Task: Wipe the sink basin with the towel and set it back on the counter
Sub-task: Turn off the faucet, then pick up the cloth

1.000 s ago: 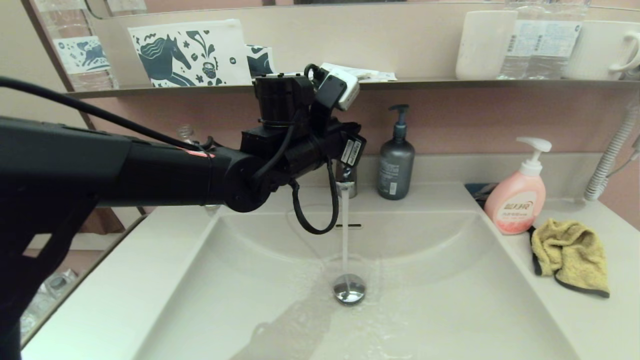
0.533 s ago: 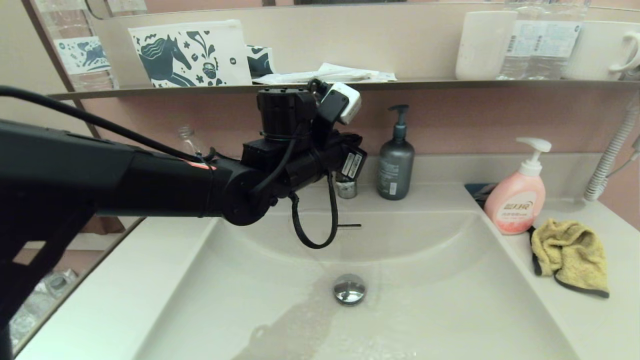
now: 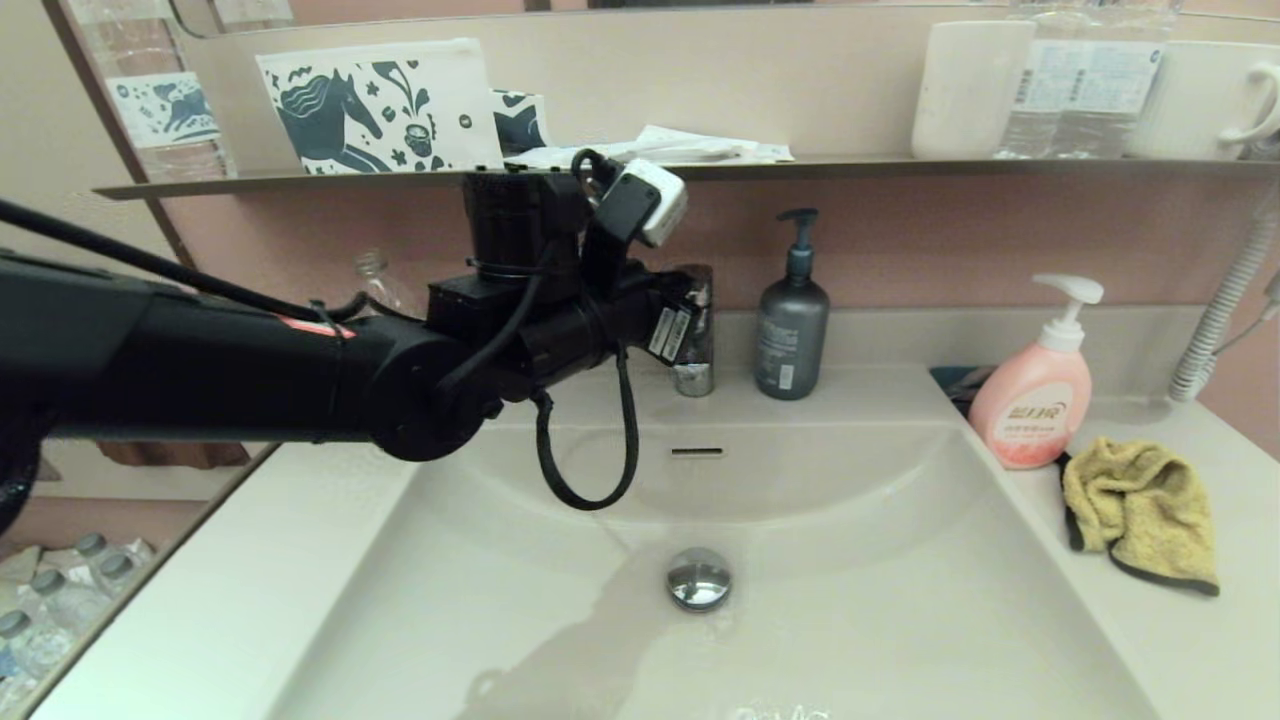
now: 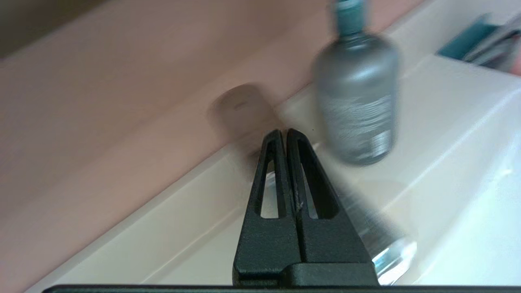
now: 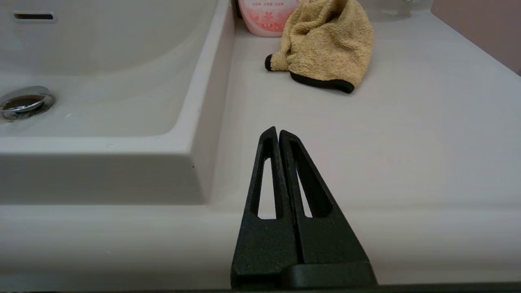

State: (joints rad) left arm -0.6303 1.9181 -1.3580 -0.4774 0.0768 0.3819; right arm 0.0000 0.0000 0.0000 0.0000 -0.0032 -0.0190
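The cream-white sink basin (image 3: 880,610) lies wet, with its chrome drain plug (image 3: 699,578) and overflow slot (image 3: 697,452) in the open. The mustard-yellow towel (image 3: 1140,510) sits crumpled on the counter (image 3: 1230,640) right of the basin, beside the pink soap bottle (image 3: 1035,395). My left arm reaches across from the left; its gripper (image 4: 283,132) is shut and empty, just left of the chrome faucet (image 3: 695,345). My right gripper (image 5: 278,131) is shut and empty, low over the counter's front edge (image 5: 366,162). The towel (image 5: 325,44) lies well ahead of it.
A grey pump bottle (image 3: 791,320) stands behind the basin, right of the faucet. The dark wall shelf (image 3: 900,168) carries mugs, bottles and a horse-print pouch (image 3: 380,105). A white ribbed hose (image 3: 1220,310) hangs at the far right.
The water stream from the faucet has stopped. My left arm has pulled back to the left, away from the faucet, which now shows. The towel has not moved.
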